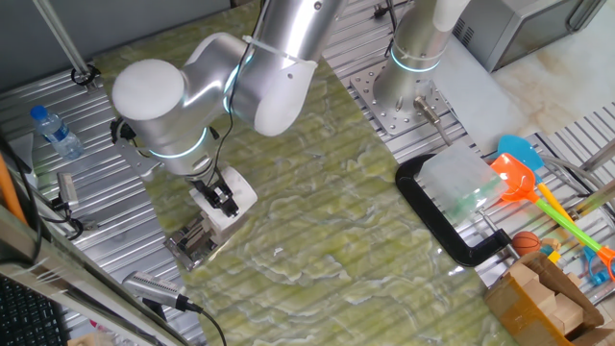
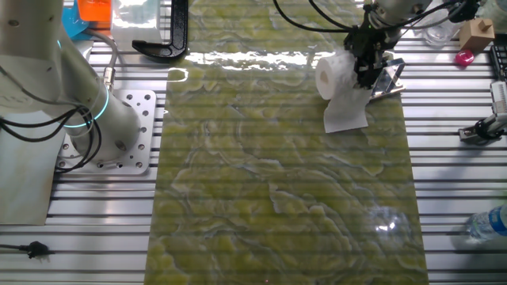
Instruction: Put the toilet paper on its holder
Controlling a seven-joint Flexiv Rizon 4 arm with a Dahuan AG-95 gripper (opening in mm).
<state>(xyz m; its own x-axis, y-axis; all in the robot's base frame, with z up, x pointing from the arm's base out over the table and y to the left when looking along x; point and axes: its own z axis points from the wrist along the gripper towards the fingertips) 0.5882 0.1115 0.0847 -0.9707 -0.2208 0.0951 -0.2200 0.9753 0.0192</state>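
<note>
The toilet paper (image 1: 237, 205) is a white roll held at the left edge of the green mat, tilted, just above the holder (image 1: 193, 244). The holder is a small shiny metal bracket on the edge of the mat. My gripper (image 1: 223, 198) has its black fingers shut on the roll. In the other fixed view the toilet paper (image 2: 332, 75) hangs off the gripper (image 2: 366, 65) with a loose sheet trailing down onto the mat. There the holder (image 2: 387, 82) sits right beside the roll, partly hidden behind the fingers.
A clear water bottle (image 1: 55, 132) lies at the far left, also seen in the other fixed view (image 2: 486, 225). A big black C-clamp (image 1: 445, 227) and plastic toys (image 1: 527, 175) lie to the right. A second arm's base (image 1: 411, 82) stands at the back.
</note>
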